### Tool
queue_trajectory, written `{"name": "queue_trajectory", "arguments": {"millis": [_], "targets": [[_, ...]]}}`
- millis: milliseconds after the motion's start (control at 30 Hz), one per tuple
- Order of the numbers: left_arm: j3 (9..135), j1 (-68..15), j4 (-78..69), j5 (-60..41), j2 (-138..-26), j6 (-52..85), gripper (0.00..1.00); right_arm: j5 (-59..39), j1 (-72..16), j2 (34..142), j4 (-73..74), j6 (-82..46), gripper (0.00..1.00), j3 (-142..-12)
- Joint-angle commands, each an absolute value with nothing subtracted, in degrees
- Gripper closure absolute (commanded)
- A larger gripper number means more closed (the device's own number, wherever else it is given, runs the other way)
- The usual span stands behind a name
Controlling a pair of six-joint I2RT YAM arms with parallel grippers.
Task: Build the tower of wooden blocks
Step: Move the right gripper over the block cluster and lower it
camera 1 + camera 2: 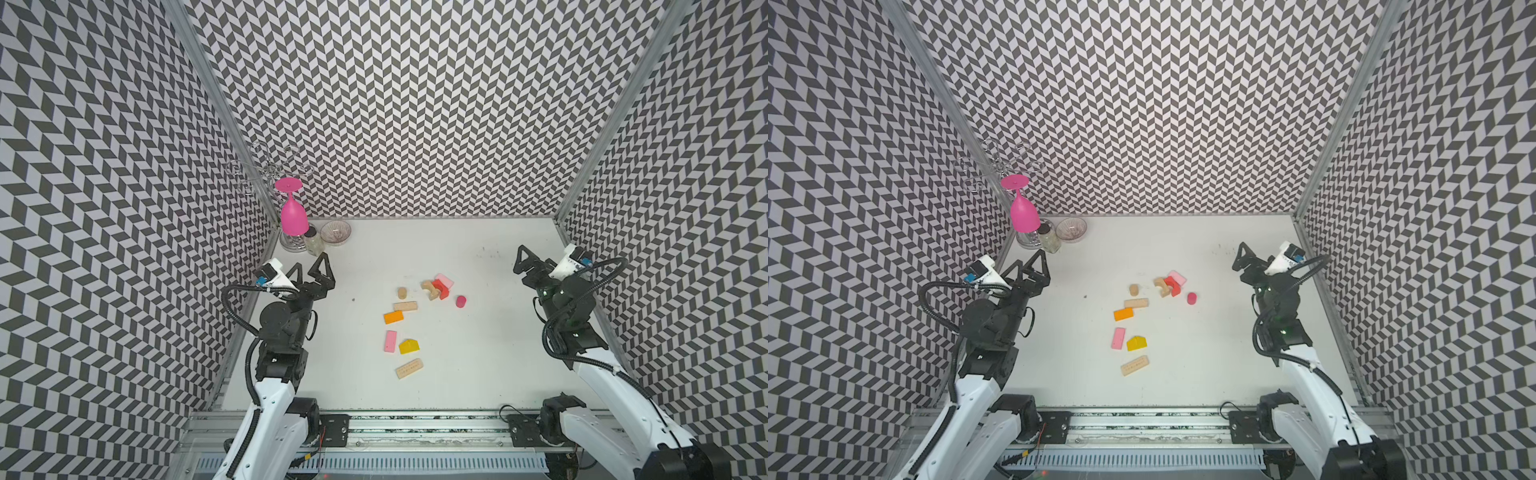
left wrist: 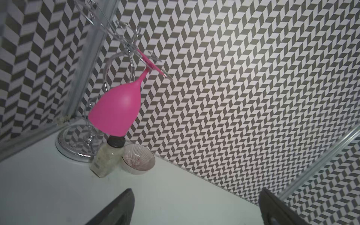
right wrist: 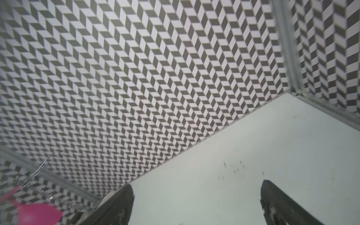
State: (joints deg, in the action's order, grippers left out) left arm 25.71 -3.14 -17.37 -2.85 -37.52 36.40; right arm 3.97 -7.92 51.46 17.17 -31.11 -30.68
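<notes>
wood blocks: scattered loose on surface | your left hand: apart, well clear | your right hand: apart

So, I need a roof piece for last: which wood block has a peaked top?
The yellow house-shaped wood block, lying beside the flat pink wood bar; it alone is yellow and pointed.

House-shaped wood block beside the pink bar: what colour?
The house-shaped wood block is yellow, clearest in a top view.

Wood blocks lie scattered (none stacked) mid-table.
</notes>
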Motion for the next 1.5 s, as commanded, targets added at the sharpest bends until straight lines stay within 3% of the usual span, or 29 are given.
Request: {"name": "queue_trajectory", "arguments": {"millis": [0,133,367,433,533,600,700,1100,1467], "targets": [[29.6,-2.72,-0.26,-6.36,-34.25,37.8,0.0,-7.02,-8.88,48.42,14.79,-29.58,0.01,-27.28],[25.53,-2.72,0.28,0.81,-27.88,30.45,0.0,-9.78,-10.61,46.73,28.94,-26.83,0.01,-17.91],[13.91,-2.72,-3.9,19.35,-18.98,32.12,0.0,1.73,-20.3,57.5,20.9,-24.0,0.01,-25.8],[10.98,-3.84,-8.04,22.23,-22.08,32.63,0.0,1.89,-23.89,61.77,24.14,-22.95,0.0,-26.08],[11.57,-4.75,-18.63,18.58,-39.18,28.98,0.0,4.58,-29.13,68.49,24.93,-20.95,0.01,-28.86],[17.65,-4.48,-14.9,18.67,-48.67,29.55,0.0,6.21,-31.8,72.27,22.57,-19.3,0.03,-31.9],[19.5,-4.56,-16.81,17.15,-54.11,29.18,0.0,8.95,-34.66,76.74,21.97,-18.18,0.09,-33.91],[7.55,-4.83,-20.68,14.54,-32.17,29.27,0.0,10.71,-38.62,90.71,17.77,-16.1,0.24,-41.53],[6.24,-4.83,-21.01,13.93,-29.75,29.6,0.0,16.69,-40.25,94.77,14.76,-13.81,0.33,-44.57]]}}
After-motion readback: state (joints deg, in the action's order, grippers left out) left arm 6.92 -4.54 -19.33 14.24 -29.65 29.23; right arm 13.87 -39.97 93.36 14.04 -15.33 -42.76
